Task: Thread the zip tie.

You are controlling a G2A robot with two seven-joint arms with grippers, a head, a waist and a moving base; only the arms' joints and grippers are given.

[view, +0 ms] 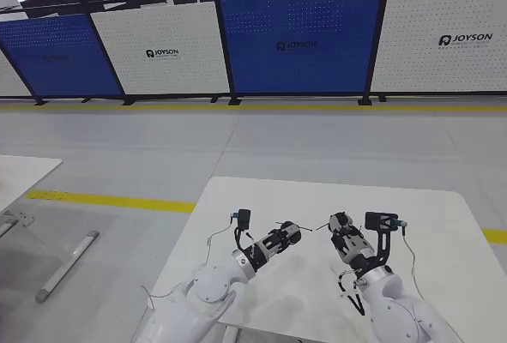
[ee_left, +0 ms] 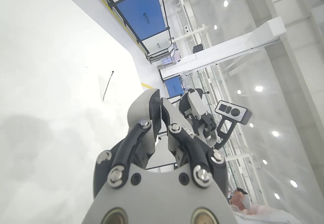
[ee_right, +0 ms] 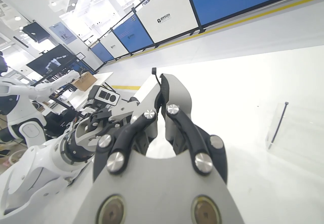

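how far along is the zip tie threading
Done: the zip tie is lifted, pinched in the right gripper, head poking out. In hand: the left gripper is shut, with no strand seen in it. Left: the tail isn't through the head.

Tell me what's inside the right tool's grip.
A black zip tie: its head and a short bit of strap stick out of the right tool. The rest of the strap is covered inside the shut grip.
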